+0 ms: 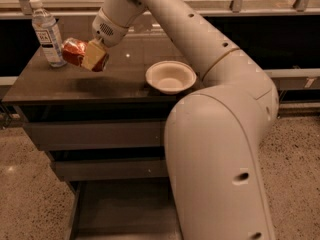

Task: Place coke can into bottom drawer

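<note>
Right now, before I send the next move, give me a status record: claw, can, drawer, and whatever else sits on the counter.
claw: above left side of counter, shut on can
can: tilted, off the surface, near bottle
drawer: bottom one, pulled open
bottle: upright, back left
bowl: on counter, right of claw

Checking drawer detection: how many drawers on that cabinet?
3. The top drawer and middle drawer are shut; bottom drawer is pulled open below. The arm hides their right ends. The gripper holds the coke can above the countertop.
</note>
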You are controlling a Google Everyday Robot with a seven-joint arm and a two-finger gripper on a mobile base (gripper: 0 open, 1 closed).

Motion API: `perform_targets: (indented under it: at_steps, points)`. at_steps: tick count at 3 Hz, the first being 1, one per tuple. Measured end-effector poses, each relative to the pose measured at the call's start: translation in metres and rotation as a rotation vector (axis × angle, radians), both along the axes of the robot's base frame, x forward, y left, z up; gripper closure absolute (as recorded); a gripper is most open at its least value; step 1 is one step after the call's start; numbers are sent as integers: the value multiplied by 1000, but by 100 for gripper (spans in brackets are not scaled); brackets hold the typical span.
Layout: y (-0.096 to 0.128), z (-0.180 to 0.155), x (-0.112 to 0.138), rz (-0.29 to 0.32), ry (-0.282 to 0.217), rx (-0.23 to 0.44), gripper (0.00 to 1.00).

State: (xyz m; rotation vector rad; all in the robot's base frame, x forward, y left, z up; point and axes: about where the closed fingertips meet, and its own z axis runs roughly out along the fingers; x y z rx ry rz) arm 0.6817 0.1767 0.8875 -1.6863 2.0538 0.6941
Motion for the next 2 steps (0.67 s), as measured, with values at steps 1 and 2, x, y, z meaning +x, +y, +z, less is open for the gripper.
perform_targets:
  at_steps: [1,2]
  points:
    - [-8,40,-24,-46,-134,35,100]
    - [-21,93,-70,-88,-284,111,100]
